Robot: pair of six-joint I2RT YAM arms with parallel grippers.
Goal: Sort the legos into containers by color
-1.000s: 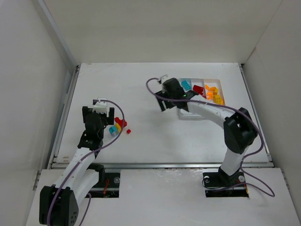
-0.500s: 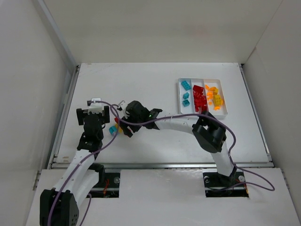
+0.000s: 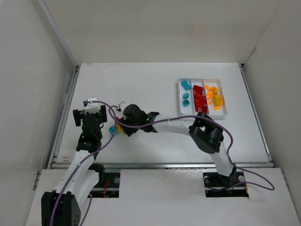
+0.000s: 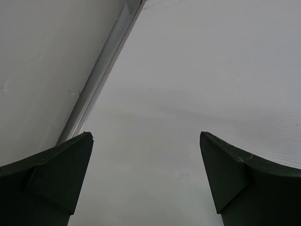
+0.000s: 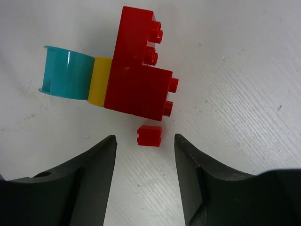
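The right hand hung low over the counter, jaws partly open and holding nothing, one finger on each side of a small red brick, apparently lined up to pinch it. Just above lay stepped red bricks, a yellow piece and a curved teal piece, touching in a row, well apart from the white tray at the top view's upper right. The left hand gaped wide, empty.

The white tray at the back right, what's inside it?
The tray holds teal legos left, red legos middle, orange-yellow legos right. Whatever lies beneath the heaped red ones is covered.
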